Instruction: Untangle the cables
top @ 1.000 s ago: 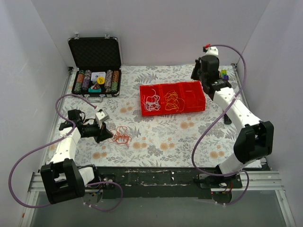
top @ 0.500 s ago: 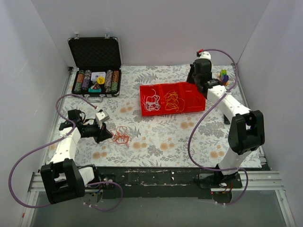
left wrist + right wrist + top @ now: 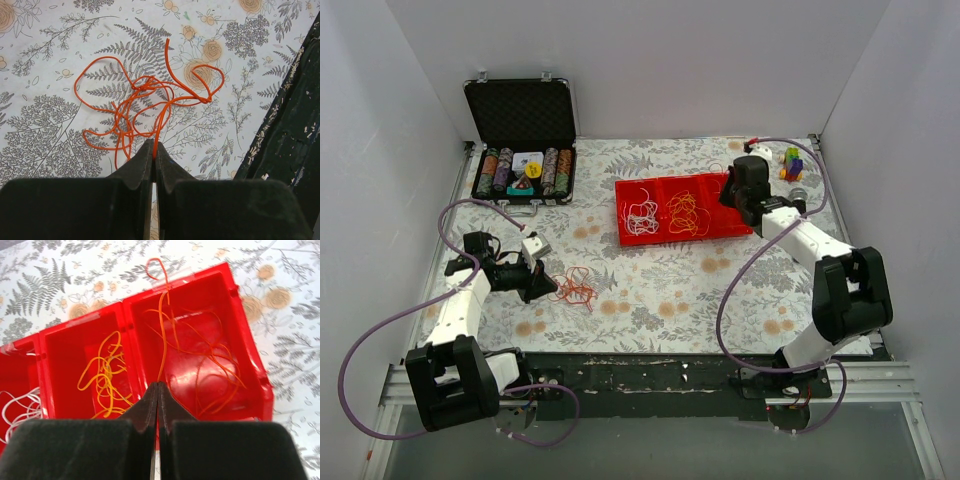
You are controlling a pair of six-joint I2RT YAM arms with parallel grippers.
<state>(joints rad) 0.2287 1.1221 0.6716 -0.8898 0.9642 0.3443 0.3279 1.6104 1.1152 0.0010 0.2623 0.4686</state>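
On the near left of the table point(image 3: 660, 290), your left gripper point(image 3: 153, 150) is clenched on one strand of the red-orange tangle point(image 3: 145, 100), which lies flat on the flowered cloth just beyond the fingertips. In the left wrist view the pinched strand runs away from the jaws into the loops of the tangle. The rest of the heap loops out to either side, wider across than deep. Farther back and to the right sits the red tray point(image 3: 685, 235), with three compartments side by side. The left compartment holds the white cables point(image 3: 640, 215) and the middle one the yellow cables point(image 3: 102, 377), each in a loose curly pile. Your right gripper point(image 3: 157, 387) hangs over the right compartment, closed on a thin red-orange cable point(image 3: 162, 330). That strand runs straight from the fingertips along the compartment toward its far wall, where the end curls in a small loop over the rim. More loops of the same colour lie on that compartment's floor. At the far left stands an open poker-chip case point(image 3: 520, 110), lid upright and chips in rows. A small coloured toy point(image 3: 792, 163) sits in the far right corner.
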